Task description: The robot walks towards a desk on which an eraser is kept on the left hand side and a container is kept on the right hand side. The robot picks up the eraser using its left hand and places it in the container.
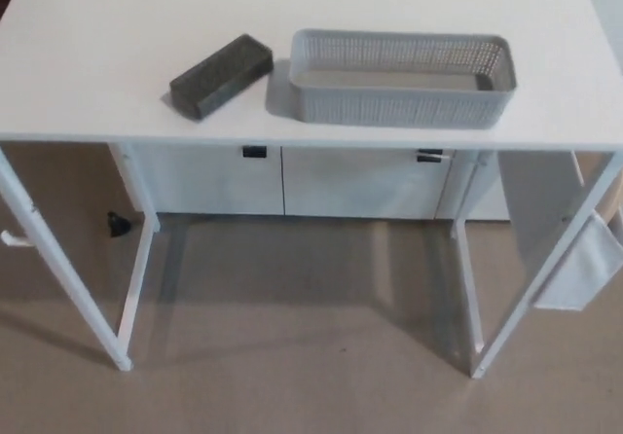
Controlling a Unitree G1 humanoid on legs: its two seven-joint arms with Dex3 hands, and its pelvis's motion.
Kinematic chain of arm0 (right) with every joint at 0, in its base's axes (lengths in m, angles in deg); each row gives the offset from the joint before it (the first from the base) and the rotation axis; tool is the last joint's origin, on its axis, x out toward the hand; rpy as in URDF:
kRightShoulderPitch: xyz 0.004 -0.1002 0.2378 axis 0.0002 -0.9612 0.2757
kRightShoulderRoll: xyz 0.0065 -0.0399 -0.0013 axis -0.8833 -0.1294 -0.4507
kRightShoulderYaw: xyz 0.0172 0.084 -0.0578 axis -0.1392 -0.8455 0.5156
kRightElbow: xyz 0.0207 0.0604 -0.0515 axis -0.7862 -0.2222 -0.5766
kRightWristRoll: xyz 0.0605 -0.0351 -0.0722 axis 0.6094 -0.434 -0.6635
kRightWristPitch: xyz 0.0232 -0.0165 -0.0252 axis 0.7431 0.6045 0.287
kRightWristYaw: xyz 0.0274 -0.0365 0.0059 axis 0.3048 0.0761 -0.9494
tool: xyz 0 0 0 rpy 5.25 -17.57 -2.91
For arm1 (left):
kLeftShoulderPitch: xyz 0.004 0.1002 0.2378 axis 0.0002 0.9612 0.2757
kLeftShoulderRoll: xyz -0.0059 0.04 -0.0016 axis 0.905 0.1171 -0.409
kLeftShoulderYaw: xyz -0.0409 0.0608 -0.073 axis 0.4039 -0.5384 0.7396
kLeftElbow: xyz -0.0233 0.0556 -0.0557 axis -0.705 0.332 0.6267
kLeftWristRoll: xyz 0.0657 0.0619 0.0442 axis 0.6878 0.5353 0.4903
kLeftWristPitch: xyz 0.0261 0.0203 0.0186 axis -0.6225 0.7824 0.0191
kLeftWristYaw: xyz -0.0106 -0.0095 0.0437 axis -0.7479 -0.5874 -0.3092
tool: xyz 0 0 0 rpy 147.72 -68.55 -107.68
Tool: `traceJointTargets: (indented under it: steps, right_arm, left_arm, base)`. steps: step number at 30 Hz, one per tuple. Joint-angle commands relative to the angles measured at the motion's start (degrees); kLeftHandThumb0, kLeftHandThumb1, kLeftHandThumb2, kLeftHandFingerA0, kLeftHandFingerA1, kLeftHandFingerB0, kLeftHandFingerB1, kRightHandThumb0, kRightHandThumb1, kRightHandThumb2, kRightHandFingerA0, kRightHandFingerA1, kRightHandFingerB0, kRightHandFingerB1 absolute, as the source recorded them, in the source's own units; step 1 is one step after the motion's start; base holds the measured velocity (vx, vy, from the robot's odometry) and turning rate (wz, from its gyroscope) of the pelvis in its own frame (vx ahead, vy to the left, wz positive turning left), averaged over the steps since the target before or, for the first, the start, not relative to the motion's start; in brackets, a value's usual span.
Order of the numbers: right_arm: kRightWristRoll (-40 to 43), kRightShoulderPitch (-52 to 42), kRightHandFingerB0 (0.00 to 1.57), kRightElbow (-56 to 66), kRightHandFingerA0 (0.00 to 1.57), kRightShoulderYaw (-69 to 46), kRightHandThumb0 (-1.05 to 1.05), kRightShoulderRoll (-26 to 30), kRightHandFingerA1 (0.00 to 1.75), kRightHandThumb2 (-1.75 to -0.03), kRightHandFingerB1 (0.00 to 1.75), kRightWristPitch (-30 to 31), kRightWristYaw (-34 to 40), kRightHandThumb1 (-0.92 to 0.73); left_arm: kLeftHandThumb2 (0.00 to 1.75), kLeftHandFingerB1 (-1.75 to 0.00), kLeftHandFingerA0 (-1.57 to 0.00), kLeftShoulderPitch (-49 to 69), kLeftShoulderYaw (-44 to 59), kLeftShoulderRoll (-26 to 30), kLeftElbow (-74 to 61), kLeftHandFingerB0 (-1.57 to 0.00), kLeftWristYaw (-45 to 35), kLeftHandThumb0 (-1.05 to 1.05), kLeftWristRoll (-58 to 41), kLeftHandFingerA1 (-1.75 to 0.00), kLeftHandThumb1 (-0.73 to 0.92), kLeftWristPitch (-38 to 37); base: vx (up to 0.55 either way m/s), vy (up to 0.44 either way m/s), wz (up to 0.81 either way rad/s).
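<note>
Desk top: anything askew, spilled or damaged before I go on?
Nothing stands out. The eraser lies flat at an angle, left of the grey mesh container, which stands upright and looks empty. Nothing spilled on the white desk.

White desk (117, 64) fills the upper part of the head view, its flat top on thin white legs standing on a beige carpeted floor (292, 356), and two things sit on it near the front edge. On the left lies the dark grey eraser (221, 75), a rectangular block turned at a diagonal, and just beside it to the right, close but apart, stands the grey perforated container (401, 79), long side facing the front edge and nothing showing inside it. The rest of the top is bare white.
</note>
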Motion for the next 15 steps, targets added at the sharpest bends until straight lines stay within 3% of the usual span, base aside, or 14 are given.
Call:
traceJointTargets:
  steps: [1,6,9,10,15]
  right_arm:
    - [-1.3,0.0,0.38,-1.5,0.68,1.4,-0.31,1.6,0.65,-0.5,0.45,-3.9,0.6,-0.34]
    - [-2.2,-0.1,0.35,-1.5,0.65,3.3,-0.31,1.9,0.64,-0.5,0.43,-4.5,1.7,-0.34]
    - [-2.6,-0.1,0.34,-2.0,0.65,4.0,-0.35,2.1,0.63,-0.5,0.43,-5.3,1.8,-0.33]
    - [-2.4,0.1,0.35,-2.3,0.66,4.0,-0.32,2.2,0.64,-0.5,0.43,-5.3,1.9,-0.33]
    - [-2.5,-0.2,0.35,-2.1,0.65,4.6,-0.35,2.3,0.64,-0.5,0.43,-5.8,1.8,-0.33]
  left_arm:
    - [0.59,-0.31,-0.36,-0.7,0.0,0.6,1.5,-0.3,0.2,-0.4,0.3,-0.41,0.64,-2.5]
    - [0.59,-0.31,-0.35,-0.8,0.4,0.5,1.3,-0.31,-0.3,-0.39,-0.4,-0.42,0.63,-2.3]
    - [0.59,-0.31,-0.39,-1.1,0.2,0.5,1.6,-0.32,0.5,-0.39,-0.1,-0.43,0.63,-2.0]
    - [0.61,-0.3,-0.33,0.1,-0.4,0.8,-0.1,-0.27,0.1,-0.42,0.4,-0.43,0.65,-2.8]
    - [0.61,-0.3,-0.3,0.5,-1.0,1.2,-0.7,-0.27,-1.2,-0.43,0.3,-0.4,0.66,-2.5]
  base:
    - [0.22,-0.16,0.16]
    - [0.22,-0.284,-0.01]
    - [0.32,-0.347,0.38]
    - [0.18,-0.24,-0.06]
    - [0.2,-0.132,-0.04]
